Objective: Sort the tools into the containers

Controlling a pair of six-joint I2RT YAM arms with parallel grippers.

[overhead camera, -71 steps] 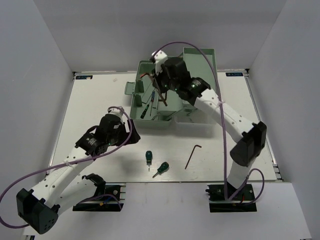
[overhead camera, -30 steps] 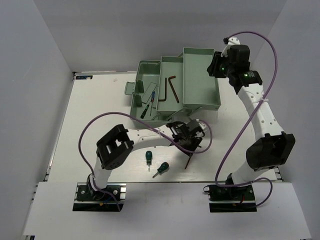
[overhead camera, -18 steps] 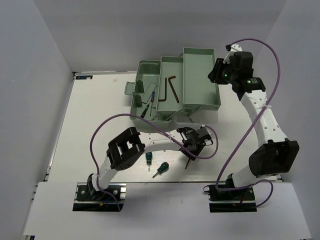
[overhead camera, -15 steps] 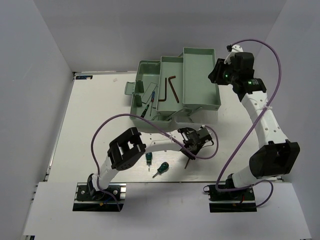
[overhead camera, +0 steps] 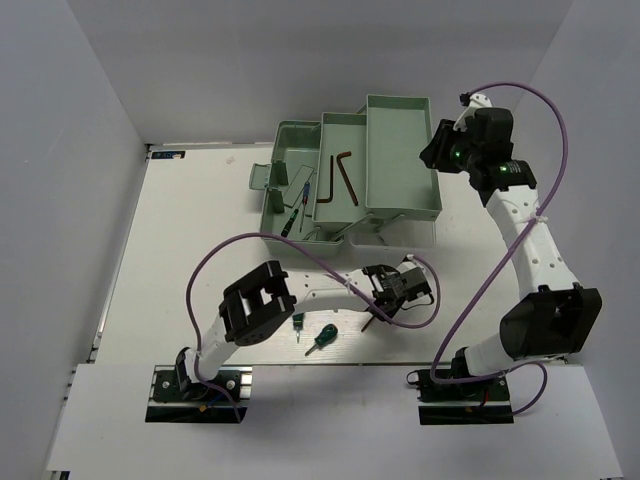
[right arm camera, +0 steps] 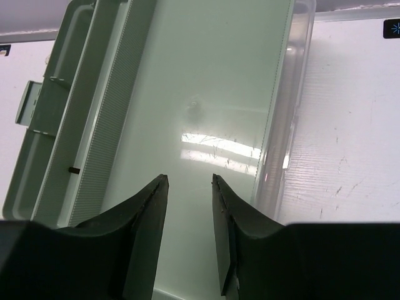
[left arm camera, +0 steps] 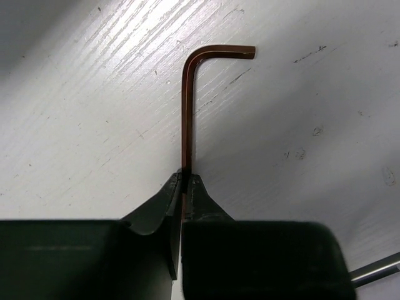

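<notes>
Nearest, the left gripper [left arm camera: 185,186] is clamped on a hex key [left arm camera: 187,106] on the table [overhead camera: 180,230], near two green-handled screwdrivers [overhead camera: 323,337]. Behind, in the toolbox [overhead camera: 295,145], the middle tray [overhead camera: 340,130] holds two hex keys [overhead camera: 343,172] and the left compartment [overhead camera: 274,222] two precision screwdrivers [overhead camera: 290,220]. The right gripper [right arm camera: 189,181] hangs spread over the right tray [right arm camera: 206,94].

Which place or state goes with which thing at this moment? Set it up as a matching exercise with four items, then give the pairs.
Things:
1. left gripper
2. right gripper
3. green-handled screwdriver
4. two hex keys

Places or states:
A. lying in the middle tray
B. open, at the right-hand tray
C. lying loose on the table
D. shut on a hex key

Pairs: 1-D, 2-B, 3-C, 4-A.
</notes>
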